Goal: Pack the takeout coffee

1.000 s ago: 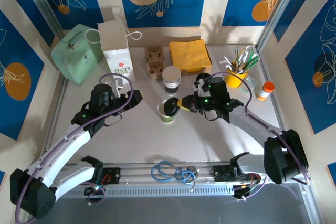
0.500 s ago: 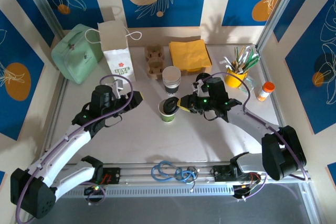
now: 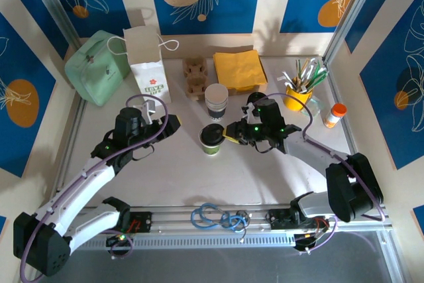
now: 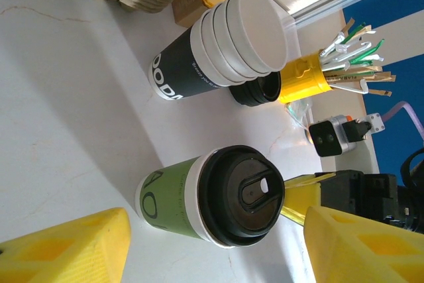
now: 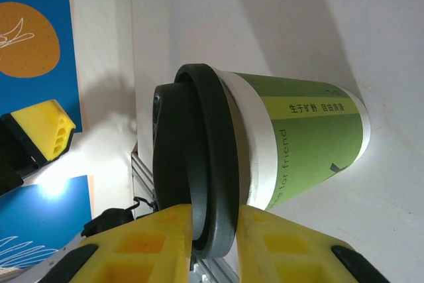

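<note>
Both arms angle inward at the light green paper cup [image 3: 211,140]: left gripper [image 3: 172,124] spread wide, right gripper [image 3: 230,134] narrowly straddling its black plastic lid [image 5: 205,164], grip unclear.

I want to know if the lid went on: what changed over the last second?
The right gripper set the tilted lid flat on the green cup and eased its hold at the rim. The left gripper, open, the cup stack and the bag stayed put.
</note>
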Motion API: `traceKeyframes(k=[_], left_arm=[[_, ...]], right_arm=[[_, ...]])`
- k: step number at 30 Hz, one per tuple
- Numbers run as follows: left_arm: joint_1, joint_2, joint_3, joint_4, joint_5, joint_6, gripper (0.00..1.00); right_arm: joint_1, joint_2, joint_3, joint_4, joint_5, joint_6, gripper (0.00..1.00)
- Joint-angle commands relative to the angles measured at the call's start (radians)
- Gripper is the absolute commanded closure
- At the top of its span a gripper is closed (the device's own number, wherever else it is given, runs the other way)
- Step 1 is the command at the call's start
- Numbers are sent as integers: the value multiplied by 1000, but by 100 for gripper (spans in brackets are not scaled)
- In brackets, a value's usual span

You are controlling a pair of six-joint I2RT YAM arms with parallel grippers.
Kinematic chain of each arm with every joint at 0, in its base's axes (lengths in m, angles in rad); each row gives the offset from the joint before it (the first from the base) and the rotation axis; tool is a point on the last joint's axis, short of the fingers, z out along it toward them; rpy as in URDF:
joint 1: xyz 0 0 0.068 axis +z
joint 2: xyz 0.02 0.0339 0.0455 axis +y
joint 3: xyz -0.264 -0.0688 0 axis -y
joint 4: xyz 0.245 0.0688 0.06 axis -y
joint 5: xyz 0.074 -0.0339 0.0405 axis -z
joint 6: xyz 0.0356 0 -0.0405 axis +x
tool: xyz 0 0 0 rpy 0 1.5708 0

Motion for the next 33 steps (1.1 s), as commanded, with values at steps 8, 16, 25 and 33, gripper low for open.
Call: traceKeyframes(k=[8, 16, 25, 33], left_arm=[[1, -16, 2, 5, 22, 5, 30], [1, -8, 3, 7, 50, 16, 31], [3, 23, 78, -84, 91, 140, 25], [0, 84, 134, -53, 209, 198, 20]], right_arm=[[23, 30, 35, -34, 0, -50, 72], [32, -26, 51, -88, 45, -60, 65], [45, -134, 91, -224, 150, -181, 53], [66, -148, 108, -257, 235, -249, 4]])
